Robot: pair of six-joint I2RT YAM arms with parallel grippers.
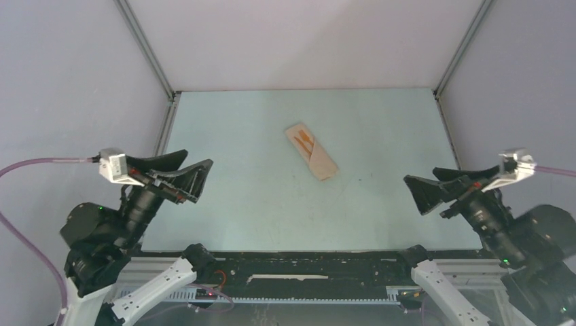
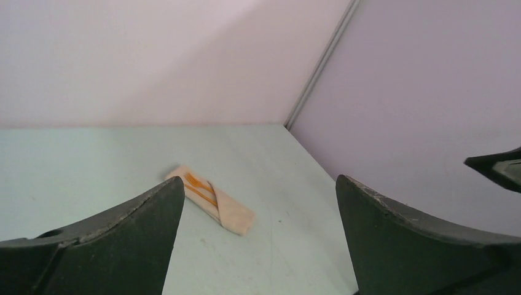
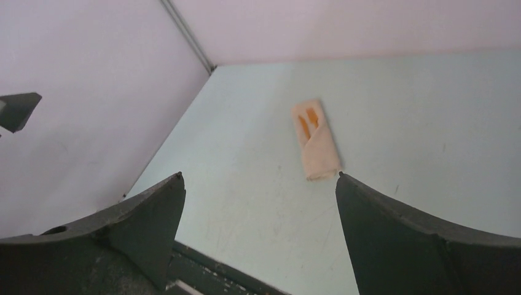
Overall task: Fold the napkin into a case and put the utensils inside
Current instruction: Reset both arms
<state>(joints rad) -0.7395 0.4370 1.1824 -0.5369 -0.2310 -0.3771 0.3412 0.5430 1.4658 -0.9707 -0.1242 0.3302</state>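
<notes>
- A narrow oblong pouch of soft beige cloth, the case, lies flat on the smooth pale-green table, well ahead of both grippers and between them.
- Two slim orange plastic utensils show at its slanted open fold (lower ends hidden in cloth).
- The left gripper, with matte black tapered fingers, is spread wide and holds nothing.
- The right gripper is equally wide and also empty.

a lab test cell: plain grey walls, aluminium frame posts and a pale-green table.
</notes>
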